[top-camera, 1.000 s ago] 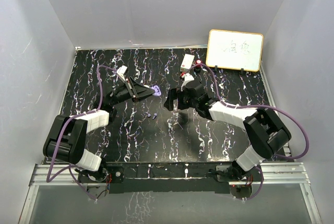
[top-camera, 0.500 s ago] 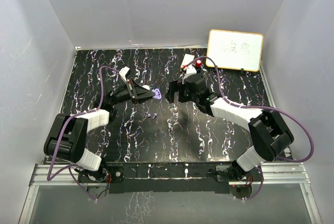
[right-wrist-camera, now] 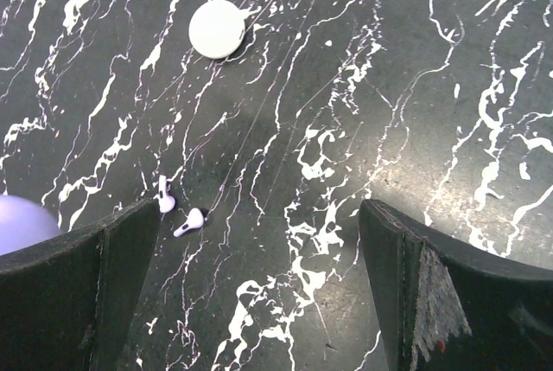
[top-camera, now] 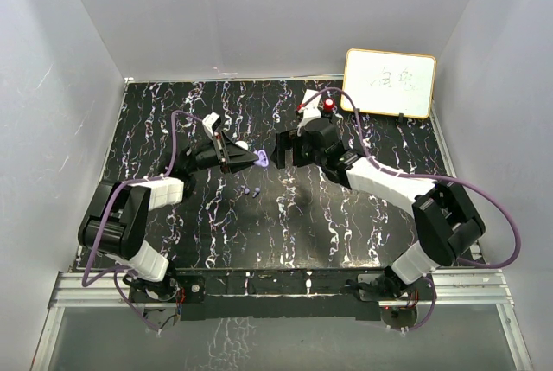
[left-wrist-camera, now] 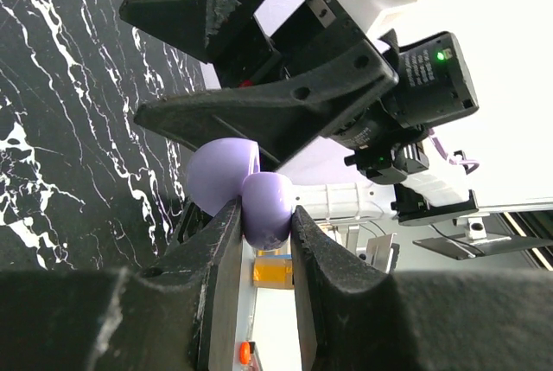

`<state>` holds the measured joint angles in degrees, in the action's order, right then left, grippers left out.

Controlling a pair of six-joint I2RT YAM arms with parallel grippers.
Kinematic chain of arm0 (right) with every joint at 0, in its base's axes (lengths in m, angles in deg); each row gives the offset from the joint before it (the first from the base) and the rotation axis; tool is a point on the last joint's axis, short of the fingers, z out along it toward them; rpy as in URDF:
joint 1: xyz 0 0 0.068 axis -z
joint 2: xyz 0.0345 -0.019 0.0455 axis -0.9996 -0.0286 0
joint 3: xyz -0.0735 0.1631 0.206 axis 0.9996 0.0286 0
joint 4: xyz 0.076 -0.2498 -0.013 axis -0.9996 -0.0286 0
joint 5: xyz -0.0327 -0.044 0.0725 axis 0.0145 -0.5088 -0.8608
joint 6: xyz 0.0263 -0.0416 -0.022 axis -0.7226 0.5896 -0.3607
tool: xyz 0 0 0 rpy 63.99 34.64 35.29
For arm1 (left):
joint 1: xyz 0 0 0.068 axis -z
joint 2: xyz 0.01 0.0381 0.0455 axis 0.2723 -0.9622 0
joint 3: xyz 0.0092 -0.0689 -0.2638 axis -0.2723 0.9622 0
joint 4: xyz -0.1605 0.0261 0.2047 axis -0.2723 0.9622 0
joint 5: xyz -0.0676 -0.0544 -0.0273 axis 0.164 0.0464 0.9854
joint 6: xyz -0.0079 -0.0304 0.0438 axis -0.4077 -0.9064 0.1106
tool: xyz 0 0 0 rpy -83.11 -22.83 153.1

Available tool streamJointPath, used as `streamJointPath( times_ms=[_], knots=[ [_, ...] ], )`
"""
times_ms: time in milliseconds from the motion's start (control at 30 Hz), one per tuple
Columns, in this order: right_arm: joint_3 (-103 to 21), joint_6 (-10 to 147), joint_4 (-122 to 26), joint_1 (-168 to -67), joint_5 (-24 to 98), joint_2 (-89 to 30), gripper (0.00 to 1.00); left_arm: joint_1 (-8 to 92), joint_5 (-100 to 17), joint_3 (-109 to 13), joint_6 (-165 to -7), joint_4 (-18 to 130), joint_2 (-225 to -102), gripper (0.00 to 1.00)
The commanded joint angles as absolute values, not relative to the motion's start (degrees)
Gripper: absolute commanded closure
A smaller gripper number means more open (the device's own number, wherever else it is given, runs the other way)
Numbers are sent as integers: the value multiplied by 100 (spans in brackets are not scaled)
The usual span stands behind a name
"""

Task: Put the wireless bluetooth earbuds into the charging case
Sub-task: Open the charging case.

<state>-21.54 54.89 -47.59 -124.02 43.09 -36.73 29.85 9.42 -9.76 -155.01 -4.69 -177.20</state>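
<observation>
The left gripper [left-wrist-camera: 260, 234] is clamped on the purple case [left-wrist-camera: 223, 182]. It holds the case clear of the table [top-camera: 346, 233], about mid-table and a little left of centre. The case looks hinged open, with two rounded halves showing above the fingers. The right gripper [top-camera: 282, 154] hangs just beside it on the right, its jaws spread wide with nothing between them. Its fingers point toward the left arm and reach past the case on one side in the left wrist view. Two earbuds [right-wrist-camera: 188, 221] lie loose on the table, close together. They sit below the case and slightly toward the near edge from it. In the right wrist view they lie ahead of the open jaws but off toward the left finger rather than centred in the gap. One earbud's stem runs roughly along the gripper's line of sight and the other lies slanted across it. A white case [right-wrist-camera: 217, 28] rests closed on the table beyond them, toward the far edge. Since the left arm is occupied, the pick probably falls to the right arm, which is also free and close. It would likely have to shift toward its left finger's side and drop to the surface. It may also need to turn so the jaws close across a stem, not along it. The earbuds are tiny against those broad fingers, so one could skid away or both could be pinched together.
</observation>
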Motion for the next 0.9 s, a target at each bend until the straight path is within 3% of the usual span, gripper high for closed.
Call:
streamJointPath(
  times_ms=[0, 667, 867],
  knots=[
    [-2495, 5571, -4752, -12598, 4364, -3731, 2, 2968, 1039, -1155, -15433, -495, -17741, 100],
    [-2817, 5497, -4844, -13000, 4465, -3966, 2, 2967, 959, -1024, -15478, -774, -17935, 100],
    [-2777, 5463, -5136, -12989, 5234, -3887, 2, 2928, 1007, -1011, -15534, -877, -17947, 100]
  ],
)
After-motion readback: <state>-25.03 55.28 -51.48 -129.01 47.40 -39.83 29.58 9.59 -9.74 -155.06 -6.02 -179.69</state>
